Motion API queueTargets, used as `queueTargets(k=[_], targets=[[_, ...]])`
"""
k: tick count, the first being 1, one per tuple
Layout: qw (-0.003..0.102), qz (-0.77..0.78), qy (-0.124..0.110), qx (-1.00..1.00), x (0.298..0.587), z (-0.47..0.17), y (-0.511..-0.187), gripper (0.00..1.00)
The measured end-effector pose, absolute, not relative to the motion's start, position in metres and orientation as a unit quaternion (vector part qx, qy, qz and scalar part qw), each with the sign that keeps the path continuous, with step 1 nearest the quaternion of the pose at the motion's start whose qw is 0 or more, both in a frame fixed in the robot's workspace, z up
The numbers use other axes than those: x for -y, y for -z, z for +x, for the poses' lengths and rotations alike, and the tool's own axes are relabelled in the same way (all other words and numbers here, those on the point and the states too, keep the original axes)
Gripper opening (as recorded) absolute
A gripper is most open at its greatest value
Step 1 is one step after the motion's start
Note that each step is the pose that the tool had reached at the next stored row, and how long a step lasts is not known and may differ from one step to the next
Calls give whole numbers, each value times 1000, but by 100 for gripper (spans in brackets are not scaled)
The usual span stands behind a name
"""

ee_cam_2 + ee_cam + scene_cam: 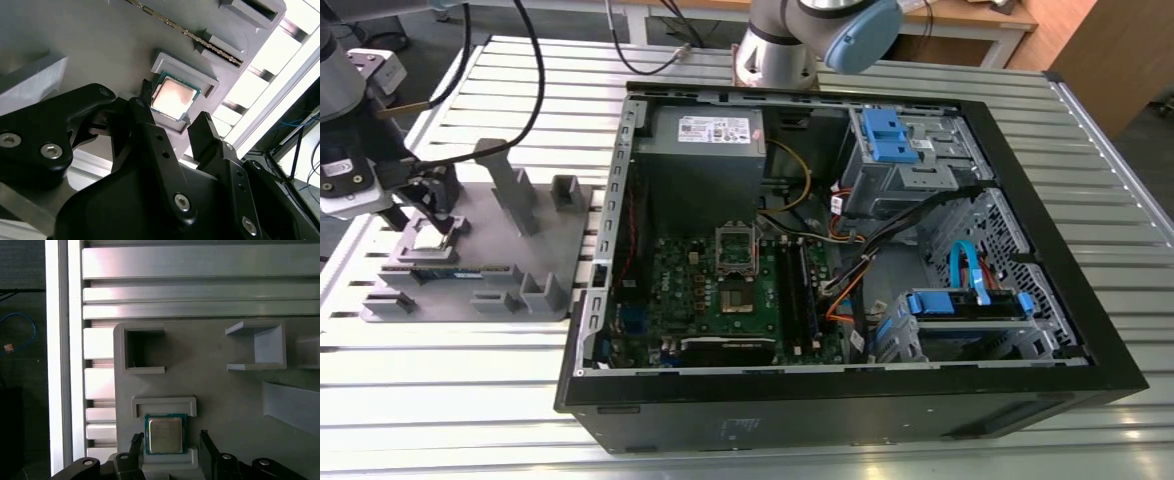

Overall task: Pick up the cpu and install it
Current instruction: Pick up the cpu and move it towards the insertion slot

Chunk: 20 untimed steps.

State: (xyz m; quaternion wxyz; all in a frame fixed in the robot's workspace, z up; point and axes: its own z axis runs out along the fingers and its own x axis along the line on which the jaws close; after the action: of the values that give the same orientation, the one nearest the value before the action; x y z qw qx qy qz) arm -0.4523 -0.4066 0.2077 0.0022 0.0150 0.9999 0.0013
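cpu point(165, 435) lies flat in its pocket on the grey holder tray point(494, 250), at the exterior view's left of the table point(454, 420), well apart from the open computer case point(854, 250). The gripper point(170, 437) hovers over it. Its fingers point(207, 446) are spread, one on each side, probably not touching. Likely light, stiff and thin, with a slick metal top and a fragile underside. Best held by two opposite edges with a gentle squeeze.

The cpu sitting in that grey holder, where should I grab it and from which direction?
Come straight down and pinch its two opposite edges. The cpu lies flat in a pocket of the grey holder, with raised lips on two sides; the other two are open, and the fingers straddle those.
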Motion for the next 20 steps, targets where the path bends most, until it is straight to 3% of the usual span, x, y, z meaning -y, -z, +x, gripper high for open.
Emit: queueTargets(k=[20], targets=[[2, -33, -1, -999, 405, -453, -194, 56]])
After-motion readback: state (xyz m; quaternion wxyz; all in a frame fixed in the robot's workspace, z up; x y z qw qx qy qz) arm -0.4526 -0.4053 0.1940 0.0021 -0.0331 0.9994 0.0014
